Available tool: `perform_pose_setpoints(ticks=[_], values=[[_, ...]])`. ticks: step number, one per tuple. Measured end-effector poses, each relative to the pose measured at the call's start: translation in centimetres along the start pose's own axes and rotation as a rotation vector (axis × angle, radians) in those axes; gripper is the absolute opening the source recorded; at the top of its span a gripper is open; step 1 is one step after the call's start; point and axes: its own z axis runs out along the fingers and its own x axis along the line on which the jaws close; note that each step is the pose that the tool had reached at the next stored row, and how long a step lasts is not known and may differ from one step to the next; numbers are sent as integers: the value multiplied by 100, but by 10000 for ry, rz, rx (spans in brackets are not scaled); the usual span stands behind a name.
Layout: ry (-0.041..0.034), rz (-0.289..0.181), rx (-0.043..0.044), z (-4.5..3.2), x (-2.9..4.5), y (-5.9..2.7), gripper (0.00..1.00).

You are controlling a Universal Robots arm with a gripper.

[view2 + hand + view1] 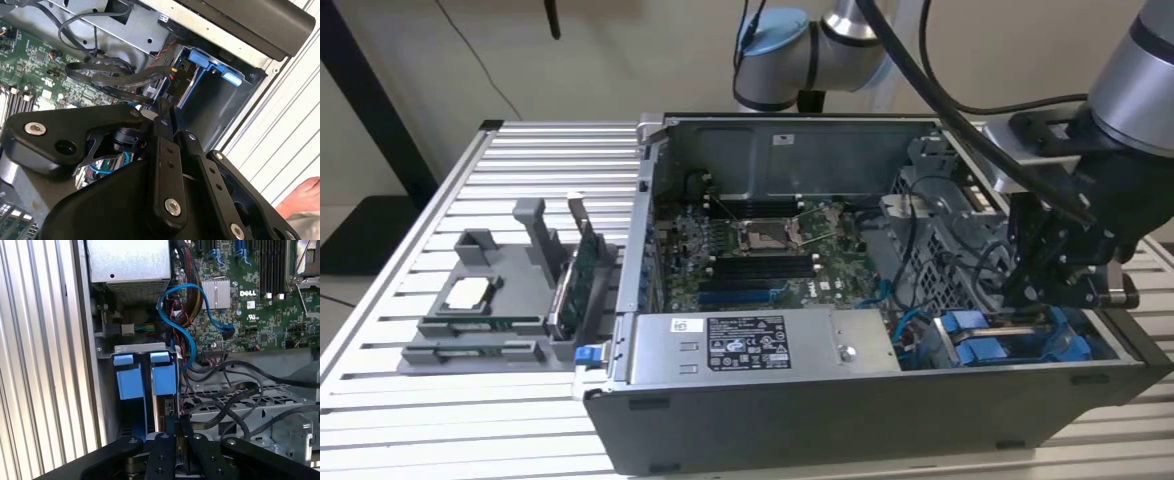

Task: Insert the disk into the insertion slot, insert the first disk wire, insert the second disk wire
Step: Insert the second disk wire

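Ribbed aluminium bench [400, 420] carries the open computer case [854, 420], and just beside it, toward the exterior view's left, a grey parts holder [487, 300] with upright cards.

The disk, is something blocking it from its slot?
Nothing visible does. The disk seems already seated in the insertion slot, beside another blue carrier. Black wires lie next to the bay, not across it. The gripper is right at the disk.

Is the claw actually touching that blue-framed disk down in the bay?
Cannot tell. In the first wrist view the claw sits right at the near edge of the disk in the insertion slot, but its own black fingers cover the spot where they would meet.
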Motion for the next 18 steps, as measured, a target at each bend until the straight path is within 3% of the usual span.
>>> perform_pose_setpoints(ticks=[14, 18], values=[[-65, -15, -7, 77, 48, -24, 16], [-208, -2, -19, 94, 50, -23, 16]])
